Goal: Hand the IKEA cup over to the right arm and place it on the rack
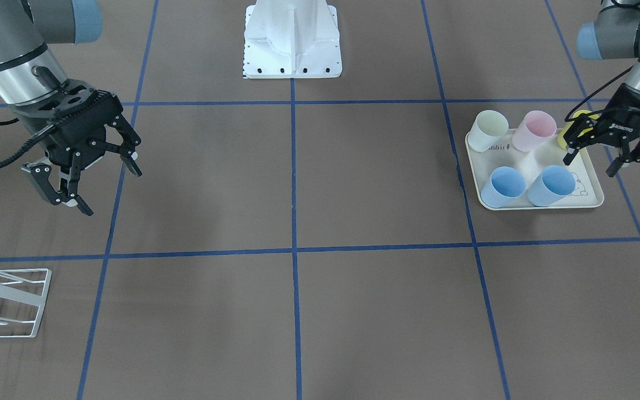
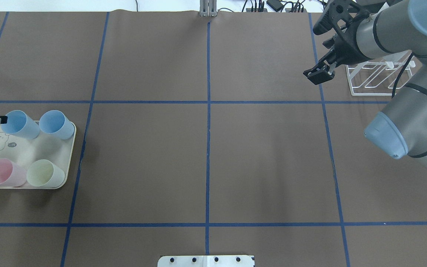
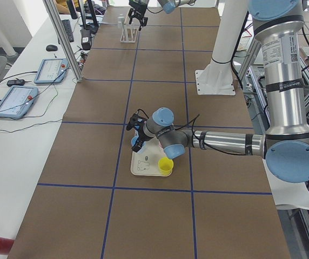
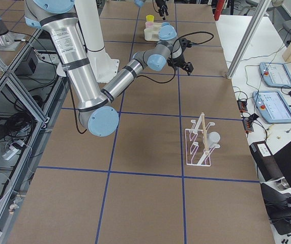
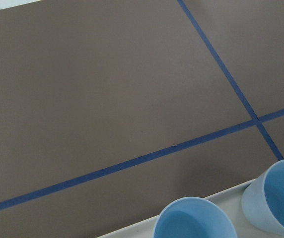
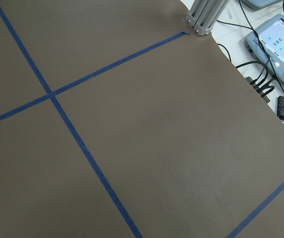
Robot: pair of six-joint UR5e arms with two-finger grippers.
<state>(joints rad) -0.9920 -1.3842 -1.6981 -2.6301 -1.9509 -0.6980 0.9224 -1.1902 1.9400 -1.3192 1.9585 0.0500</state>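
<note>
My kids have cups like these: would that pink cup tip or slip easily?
Probably light: the pink cup looks empty and thin-walled, like plastic. It stands upright on a base narrower than its rim, so a sideways nudge might tip it, and it would then likely roll. Its smooth sides could slip in a loose grip.

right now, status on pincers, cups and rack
Left pincer open, at cream rabbit-print tray. Right pincer open, empty. Five pastel plastic cups on tray, none gripped. Nothing between tray and white wire rack.

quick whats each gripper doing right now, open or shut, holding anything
left gripper: open, holding nothing
right gripper: open, holding nothing
</note>
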